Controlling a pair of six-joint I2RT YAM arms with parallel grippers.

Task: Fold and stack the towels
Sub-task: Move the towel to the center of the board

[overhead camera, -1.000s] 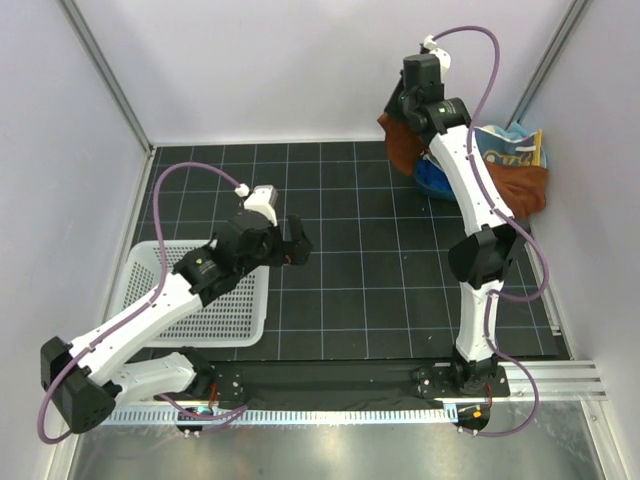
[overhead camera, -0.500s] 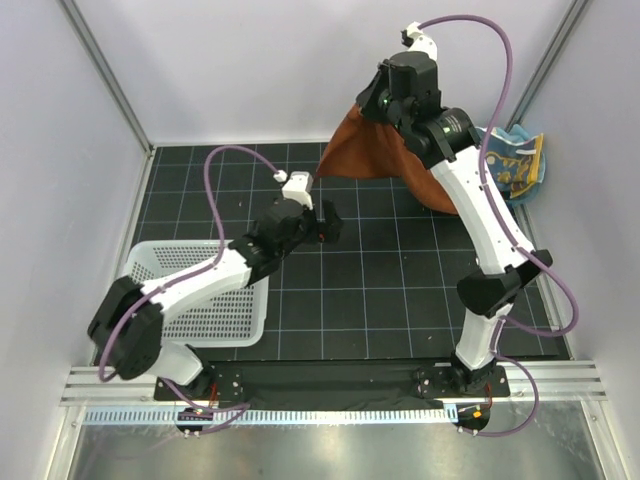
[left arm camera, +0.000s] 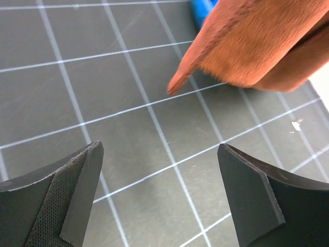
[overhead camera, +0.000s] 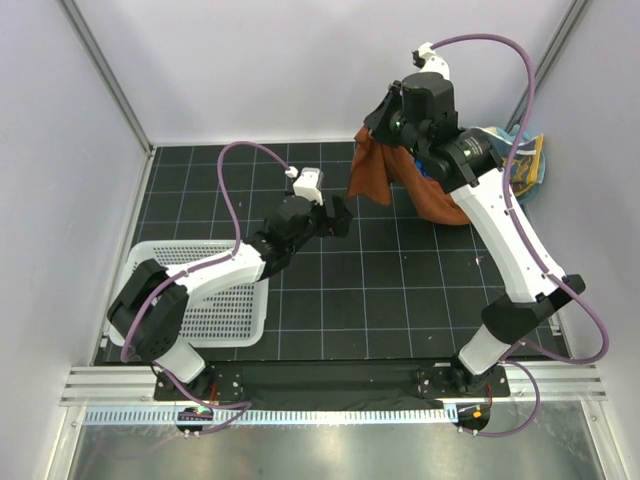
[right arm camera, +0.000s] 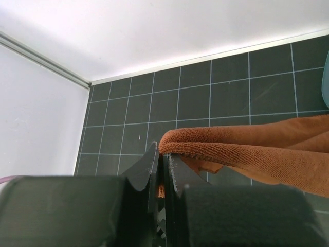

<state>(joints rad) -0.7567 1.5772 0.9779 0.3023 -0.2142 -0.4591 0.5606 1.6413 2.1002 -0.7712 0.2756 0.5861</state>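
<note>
**Top and wrist views.** We are seeing the right gripper (overhead camera: 388, 128) pinching an edge of the rust-brown terry towel (overhead camera: 372, 178), its fingers closed almost together on the cloth. It is holding the towel up over the far right part of the black gridded mat (overhead camera: 350, 290). The towel is hanging in loose folds below the grip. The left gripper (overhead camera: 338, 216) is hovering just left of the towel's lower corner, with its fingers spread wide and gripping nothing. A light blue patterned towel (overhead camera: 522, 160) is lying in the far right corner. A white mesh plastic basket (overhead camera: 225, 310) is sitting at the mat's left edge.
</note>
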